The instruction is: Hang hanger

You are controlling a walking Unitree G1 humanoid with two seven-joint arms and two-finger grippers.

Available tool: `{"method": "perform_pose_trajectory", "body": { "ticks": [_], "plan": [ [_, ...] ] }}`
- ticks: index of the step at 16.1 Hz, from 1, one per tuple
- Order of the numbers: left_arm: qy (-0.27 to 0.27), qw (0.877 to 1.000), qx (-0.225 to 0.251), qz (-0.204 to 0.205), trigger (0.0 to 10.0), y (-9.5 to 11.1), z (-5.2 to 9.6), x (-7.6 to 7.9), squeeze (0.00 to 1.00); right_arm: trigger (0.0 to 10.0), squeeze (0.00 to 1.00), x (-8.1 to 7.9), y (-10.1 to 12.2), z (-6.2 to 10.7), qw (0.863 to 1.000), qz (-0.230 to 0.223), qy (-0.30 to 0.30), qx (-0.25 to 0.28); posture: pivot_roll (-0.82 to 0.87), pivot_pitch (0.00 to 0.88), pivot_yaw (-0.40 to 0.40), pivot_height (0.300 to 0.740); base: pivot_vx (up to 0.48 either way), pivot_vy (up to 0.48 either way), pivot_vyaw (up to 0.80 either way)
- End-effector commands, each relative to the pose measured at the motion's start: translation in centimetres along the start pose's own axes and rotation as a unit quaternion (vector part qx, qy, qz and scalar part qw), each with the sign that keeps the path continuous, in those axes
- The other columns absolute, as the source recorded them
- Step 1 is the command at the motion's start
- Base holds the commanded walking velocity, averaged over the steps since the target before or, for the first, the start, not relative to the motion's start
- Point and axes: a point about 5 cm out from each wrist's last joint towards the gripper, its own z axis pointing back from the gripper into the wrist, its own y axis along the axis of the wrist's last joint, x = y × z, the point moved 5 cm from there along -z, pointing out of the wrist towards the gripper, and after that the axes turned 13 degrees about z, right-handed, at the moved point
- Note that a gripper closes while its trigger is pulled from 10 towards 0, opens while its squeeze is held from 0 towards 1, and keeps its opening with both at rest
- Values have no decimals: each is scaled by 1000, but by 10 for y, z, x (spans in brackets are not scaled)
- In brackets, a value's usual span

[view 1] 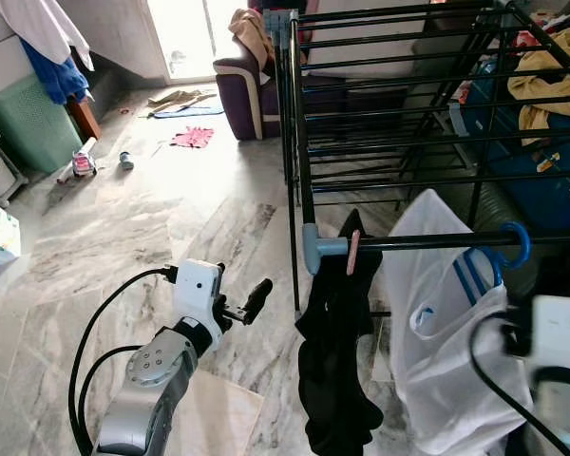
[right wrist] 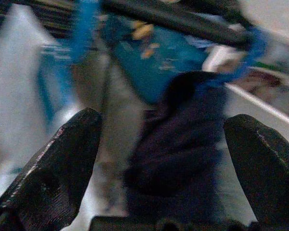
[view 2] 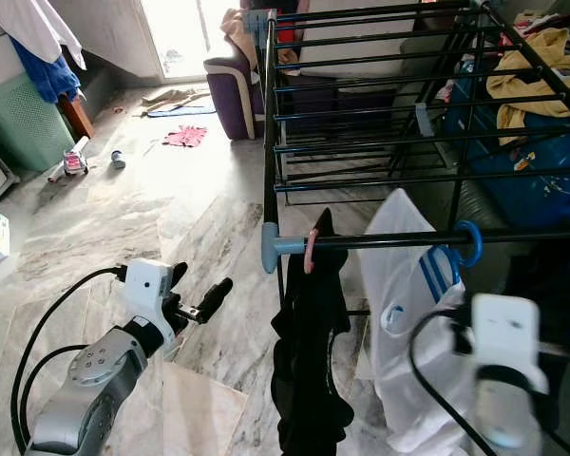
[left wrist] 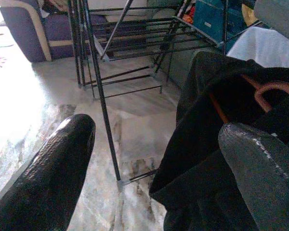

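While the blue hanger (view 1: 509, 249) is already hooking over the rack's front rail (view 1: 427, 242), seemingly done, both the left gripper (view 1: 250, 302) and right gripper (right wrist: 159, 159) are gaping wide, holding nothing.

Your left arm (view 1: 157, 380): silver, bent at elbow, forearm rising from lower left, white wrist housing on top, black cable looping off it. Your left gripper (left wrist: 154, 168): raised, aimed forward and right, black fingers (left wrist: 53, 178) spread wide, nothing between them. Your right arm (view 2: 503, 380): low right, close to camera, white wrist housing blurred, black cable curling beside it. Your right gripper (right wrist: 164, 159): fingers (right wrist: 53, 168) spread wide, nothing clamped.
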Motion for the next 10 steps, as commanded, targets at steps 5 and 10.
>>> {"method": "perform_pose_trajectory", "body": {
  "ticks": [5, 10],
  "plan": [
    [-12, 1000, -14, -5, 10000, 0, -1, 0, 0, 10000, 965, 39, -27, -3, 996, 22, -71, -49, -174, 38, 112, 740, 0, 0, 0],
    [-38, 998, -32, -30, 10000, 0, -4, 3, 0, 10000, 0, 35, -55, -46, 995, 19, -24, -99, -149, 62, 114, 740, 0, 0, 0]
  ]
}}
